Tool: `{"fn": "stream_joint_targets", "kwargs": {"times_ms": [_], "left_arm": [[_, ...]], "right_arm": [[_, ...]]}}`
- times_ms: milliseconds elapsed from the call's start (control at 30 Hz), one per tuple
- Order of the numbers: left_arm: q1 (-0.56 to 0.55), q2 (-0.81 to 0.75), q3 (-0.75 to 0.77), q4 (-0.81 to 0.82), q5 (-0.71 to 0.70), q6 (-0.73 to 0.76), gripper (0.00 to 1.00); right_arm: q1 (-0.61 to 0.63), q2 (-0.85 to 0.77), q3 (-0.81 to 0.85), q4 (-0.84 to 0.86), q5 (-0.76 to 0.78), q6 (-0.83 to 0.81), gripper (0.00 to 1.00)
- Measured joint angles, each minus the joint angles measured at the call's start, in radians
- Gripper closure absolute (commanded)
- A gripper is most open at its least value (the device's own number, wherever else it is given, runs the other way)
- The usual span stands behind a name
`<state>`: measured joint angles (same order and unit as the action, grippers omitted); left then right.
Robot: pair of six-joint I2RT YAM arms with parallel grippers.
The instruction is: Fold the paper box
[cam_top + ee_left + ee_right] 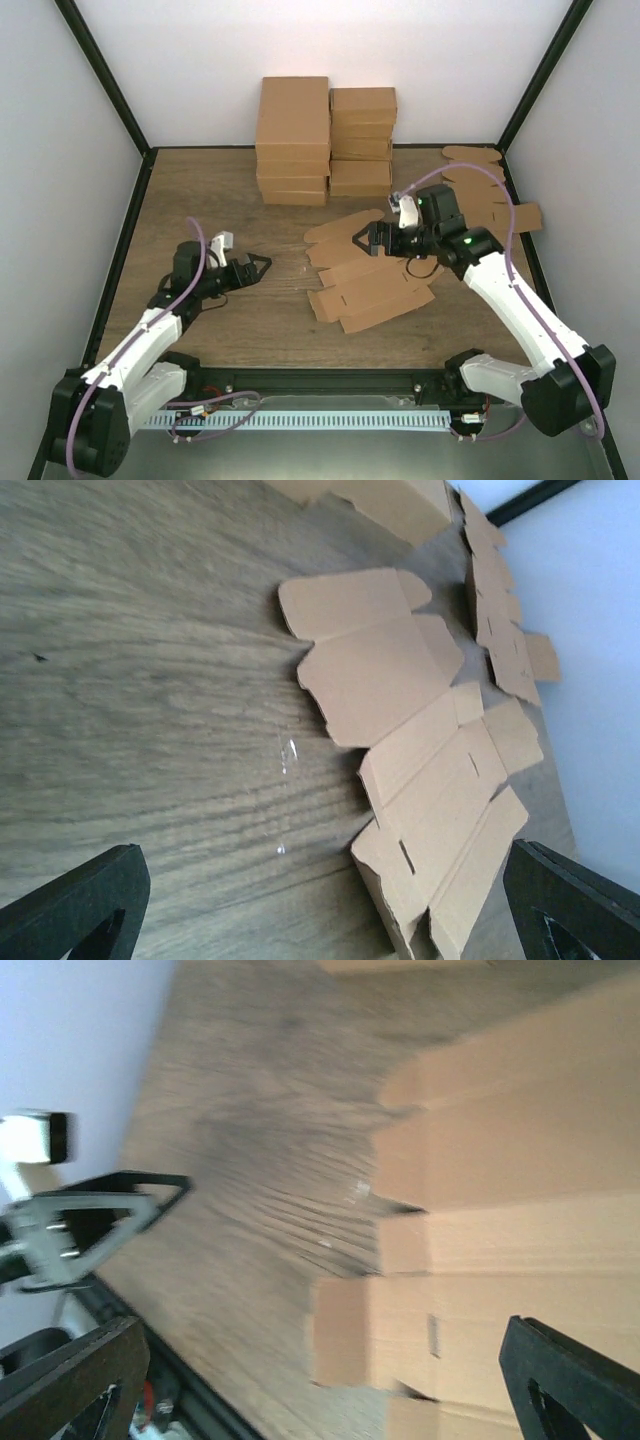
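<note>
The paper box (pixel 372 278) lies flat and unfolded on the wooden table, a brown die-cut sheet with flaps and rounded tabs. It also shows in the left wrist view (pixel 420 750) and, blurred, in the right wrist view (pixel 500 1190). My right gripper (pixel 360 239) hovers over the sheet's far part, open, with nothing between its fingers (pixel 325 1385). My left gripper (pixel 260 268) stands open to the left of the sheet, low over bare wood (pixel 325 910), a short way from its near-left corner.
Two stacks of ready-made brown cartons (pixel 293 140) (pixel 362 140) stand at the back centre. Other flat brown blanks (pixel 490 185) lie at the back right by the wall, and also show in the left wrist view (pixel 500 610). Black frame rails edge the table.
</note>
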<state>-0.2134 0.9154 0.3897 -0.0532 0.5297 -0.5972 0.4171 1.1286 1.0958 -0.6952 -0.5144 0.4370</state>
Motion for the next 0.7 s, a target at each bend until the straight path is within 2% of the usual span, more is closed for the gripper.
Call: {"fn": "stream_joint_targets", "kwargs": {"times_ms": [200,333,467,700], "left_arm": [[-0.126,0.056,0.0,0.012,-0.056,-0.044,0.01],[-0.223,0.1,0.0,0.018,-0.097,-0.103,0.01],[-0.303,0.132,0.0,0.03,-0.136,-0.14,0.0],[-0.325,0.257,0.042,0.068,-0.161,-0.158,0.0]], "right_arm": [[-0.074,0.01,-0.203,0.053,0.124,0.008,0.0],[-0.179,0.024,-0.258,0.087,0.159,0.001,0.0],[-0.196,0.001,-0.319,0.154,0.161,0.016,0.0],[-0.196,-0.076,-0.426,0.219,0.169,0.072,0.0]]}}
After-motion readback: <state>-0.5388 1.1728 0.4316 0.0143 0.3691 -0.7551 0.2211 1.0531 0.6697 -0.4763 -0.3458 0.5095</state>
